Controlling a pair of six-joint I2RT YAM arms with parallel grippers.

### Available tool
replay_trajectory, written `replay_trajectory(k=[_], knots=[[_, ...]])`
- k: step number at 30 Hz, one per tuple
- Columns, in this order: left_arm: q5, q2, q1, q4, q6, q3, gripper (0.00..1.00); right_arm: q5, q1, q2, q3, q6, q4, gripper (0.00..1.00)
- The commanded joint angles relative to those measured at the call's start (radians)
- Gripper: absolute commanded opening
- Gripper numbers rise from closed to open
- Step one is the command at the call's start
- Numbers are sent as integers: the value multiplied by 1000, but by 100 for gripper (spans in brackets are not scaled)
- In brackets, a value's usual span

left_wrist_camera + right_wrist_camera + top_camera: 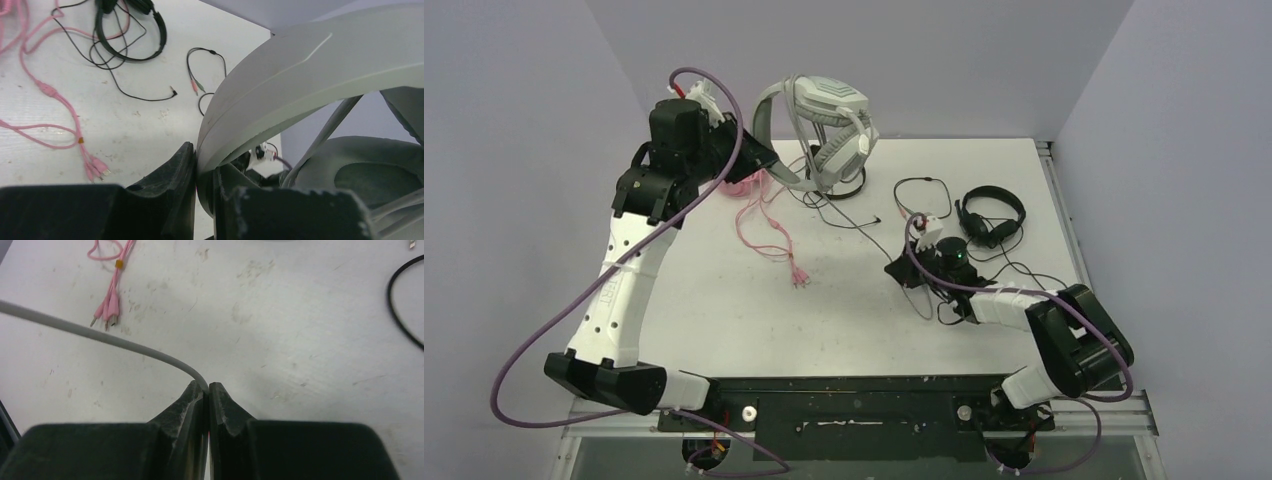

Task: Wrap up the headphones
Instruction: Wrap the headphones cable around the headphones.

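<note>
The left pincer [202, 160] is clenched on the headband [300, 65] of the white headset [829, 110]. Its two fingers [175, 175] press the band from either side, with only the band's thickness between them. The arm reaches to the far left of the surface [844, 320], and the headset sits at the far middle, its earcups hanging beside the pincer. Whether the earcups touch the surface I cannot tell.

The right pincer [208, 387] is closed almost fully, tips nearly touching, and it pinches a thin pale grey cable [100, 335]. The cable enters at the very tips and arcs away to the left above the surface. In the top view this pincer hovers low over the right middle of the surface, among loose black cords.

A pink cable [764, 225] lies in loops just below the left pincer and trails toward the centre, ending in pink plugs [107, 310] that rest flat on the surface, apart from the right pincer. A black headset [992, 212] lies at the far right, near the right arm, its thin cord spread around it. Part of a black cord [400, 315] curves at the right edge of the right wrist view.
</note>
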Motion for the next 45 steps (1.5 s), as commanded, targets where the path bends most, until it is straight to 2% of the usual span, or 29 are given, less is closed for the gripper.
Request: replay_trajectory(k=[1, 4, 8, 12, 15, 19, 24, 27, 36, 41, 45], knots=[[211, -112, 5, 227, -55, -36, 0, -97, -109, 19, 140, 4, -87, 0], [276, -155, -2, 252, 1, -108, 0, -82, -172, 19, 244, -24, -192, 0], [362, -212, -35, 270, 107, -208, 0, -135, -288, 26, 349, -12, -242, 0], [383, -247, -117, 223, 256, -273, 0, -170, -348, 40, 463, -21, -309, 0], [249, -256, -210, 137, 399, -294, 0, -203, -381, 45, 559, -16, -366, 0], [-20, -271, -319, 63, 629, -362, 0, -253, -413, 32, 664, -17, -450, 0], [-328, -241, -445, -4, 783, -395, 0, -320, -426, 25, 801, -58, -622, 0], [-471, -205, -474, -17, 822, -397, 0, -362, -425, 12, 859, -70, -701, 0], [-720, -88, -495, 5, 913, -403, 0, -544, -393, -51, 888, -28, -808, 0], [-789, -49, -499, 74, 945, -400, 0, -630, -334, -73, 884, -2, -850, 0], [-838, -17, -510, 128, 969, -409, 0, -693, -293, -95, 866, 85, -814, 0]])
